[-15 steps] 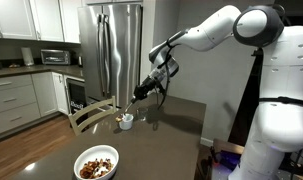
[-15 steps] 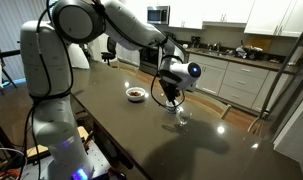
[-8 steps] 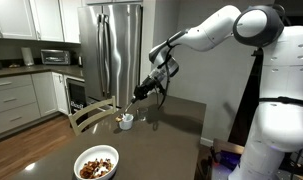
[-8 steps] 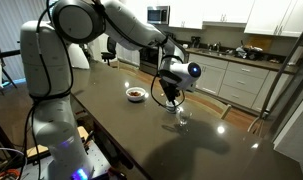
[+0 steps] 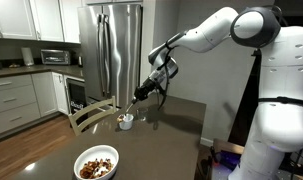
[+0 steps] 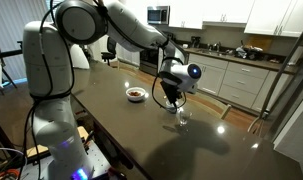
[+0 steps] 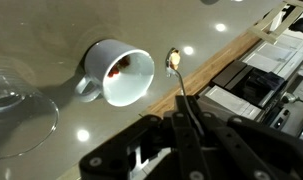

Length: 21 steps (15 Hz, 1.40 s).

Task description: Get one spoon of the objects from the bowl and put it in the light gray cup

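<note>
1. Your spoon (image 7: 180,85) lies above the table (image 7: 51,30) in the wrist view. Its head sits just beside the cup's rim at about 3 o'clock, outside the cup. The head carries a small brown chunk.
2. The spoon's thin handle runs down to 6 o'clock and vanishes between the dark fingers of the gripper (image 7: 188,125). The pincer is clamped narrow on that handle, and the contact itself is lost in shadow.
3. The light gray cup (image 7: 98,55) appears tipped towards the camera here. A few brown chunks (image 7: 116,70) show inside, against the wall.
4. A clear glass (image 7: 13,98) stands at 8 o'clock from the cup, cut off by the frame's edge.
5. In an exterior view the gripper hangs above the cup at about 1 o'clock, and the spoon is barely a thin line.
6. The white bowl (image 5: 113,153) sits well apart from the cup at the near table edge. It holds a brown heap and is clipped by the bottom of the frame.
7. In the exterior view from the opposite side, the gripper (image 6: 169,97) hides the cup partly.
</note>
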{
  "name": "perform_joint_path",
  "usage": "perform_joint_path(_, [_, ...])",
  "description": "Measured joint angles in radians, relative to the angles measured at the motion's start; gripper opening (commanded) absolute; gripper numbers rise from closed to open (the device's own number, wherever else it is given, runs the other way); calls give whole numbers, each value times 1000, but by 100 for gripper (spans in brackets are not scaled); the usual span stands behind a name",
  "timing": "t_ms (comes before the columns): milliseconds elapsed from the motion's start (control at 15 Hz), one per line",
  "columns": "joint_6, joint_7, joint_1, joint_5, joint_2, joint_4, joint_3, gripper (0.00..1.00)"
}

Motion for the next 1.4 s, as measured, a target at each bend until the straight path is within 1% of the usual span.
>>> perform_joint_path(267, [42, 1, -5, 0, 33, 34, -9, 3])
perform_joint_path(667, [41, 27, -30, 0, 61, 87, -10, 3])
perform_joint_path(933, [41, 46, -44, -4, 68, 94, -13, 3])
perform_joint_path(1400, [41, 130, -51, -104, 70, 94, -18, 3])
